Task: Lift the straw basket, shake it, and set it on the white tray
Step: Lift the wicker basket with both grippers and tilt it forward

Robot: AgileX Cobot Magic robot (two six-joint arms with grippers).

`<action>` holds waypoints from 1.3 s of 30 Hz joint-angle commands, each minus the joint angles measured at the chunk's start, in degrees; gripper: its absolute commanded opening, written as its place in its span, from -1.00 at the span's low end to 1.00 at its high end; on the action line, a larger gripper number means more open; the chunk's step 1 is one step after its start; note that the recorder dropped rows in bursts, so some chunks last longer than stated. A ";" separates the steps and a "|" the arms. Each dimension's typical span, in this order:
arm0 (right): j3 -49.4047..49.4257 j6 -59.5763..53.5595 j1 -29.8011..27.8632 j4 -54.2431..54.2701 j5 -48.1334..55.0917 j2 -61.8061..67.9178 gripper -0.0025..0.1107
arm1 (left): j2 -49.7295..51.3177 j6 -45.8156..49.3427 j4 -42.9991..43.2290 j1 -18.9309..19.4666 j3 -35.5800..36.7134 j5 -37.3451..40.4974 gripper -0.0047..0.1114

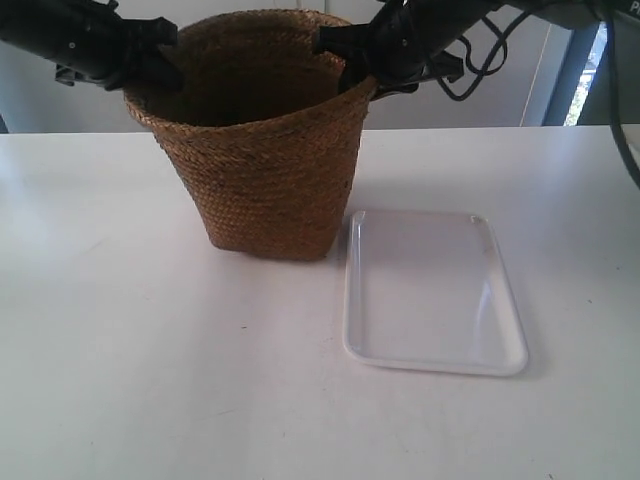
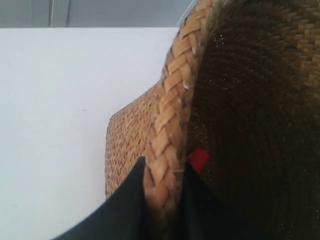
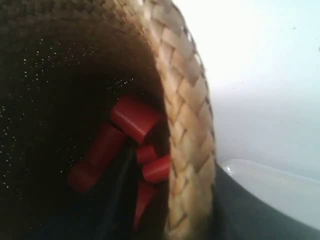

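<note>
At the upper centre of the exterior view, the straw basket (image 1: 265,170) stands upright on the smooth white worktop (image 1: 120,350). Its coarse brown braid flares from a squarish base to a wide round rim. Just beside its base, toward the lower right, lies the white tray (image 1: 432,368), glossy, shallow and rectangular with rounded corners. The black arm at the exterior view's left (image 1: 95,45) and the arm at the exterior view's right (image 1: 400,45) meet opposite sides of the rim. The left arm's jaws pinch the thick plaited rim, 1 finger inside and 1 outside. The right arm's jaws straddle the rim; whether they press it I cannot tell. In the dark interior lie red blocks (image 3: 135,119).
</note>
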 commanded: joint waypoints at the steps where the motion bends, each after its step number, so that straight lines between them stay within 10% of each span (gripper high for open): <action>1: 2.47 -0.33 0.08 -2.95 -0.76 -4.79 -0.96 | -5.02 -2.71 2.85 -1.25 -0.27 0.71 -0.92; 12: 14.16 0.44 5.92 -9.39 -6.59 -16.88 -0.96 | -14.50 -11.68 18.94 -9.81 3.86 -1.94 -0.92; 39: 31.95 2.48 7.16 -11.10 -15.12 -26.19 -0.96 | -24.98 -11.04 20.95 -9.92 20.68 -10.31 -0.92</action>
